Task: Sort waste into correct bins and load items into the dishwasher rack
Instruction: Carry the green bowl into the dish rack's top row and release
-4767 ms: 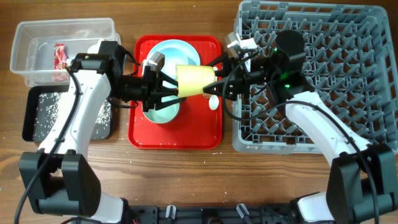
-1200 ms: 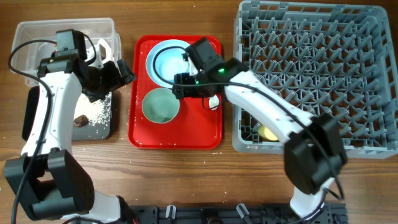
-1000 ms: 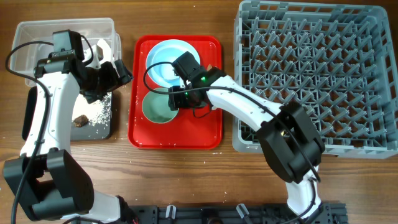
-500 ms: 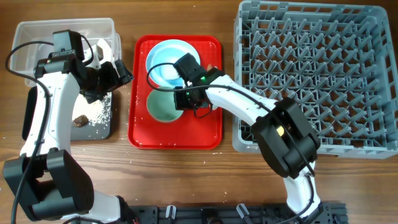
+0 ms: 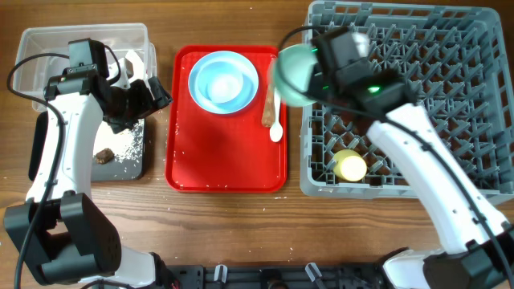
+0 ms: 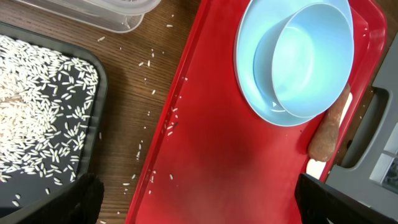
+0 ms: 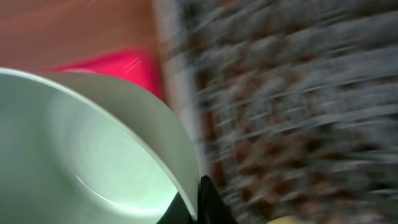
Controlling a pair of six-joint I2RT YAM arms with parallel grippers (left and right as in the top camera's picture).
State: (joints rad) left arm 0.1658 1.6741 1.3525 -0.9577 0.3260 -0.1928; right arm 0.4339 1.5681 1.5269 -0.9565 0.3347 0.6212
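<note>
A mint bowl [image 5: 291, 74] is clamped by its rim in the right gripper [image 7: 200, 198] and held over the left edge of the grey rack [image 5: 450, 48]. The left gripper [image 5: 159, 91] is held with jaws wide apart, between the black tray [image 5: 36, 156] and the red tray [image 5: 225, 168].

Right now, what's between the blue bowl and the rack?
Overhead: carrot stick and spoon lying on the red tray's right edge; the mint bowl hangs above that gap.
</note>
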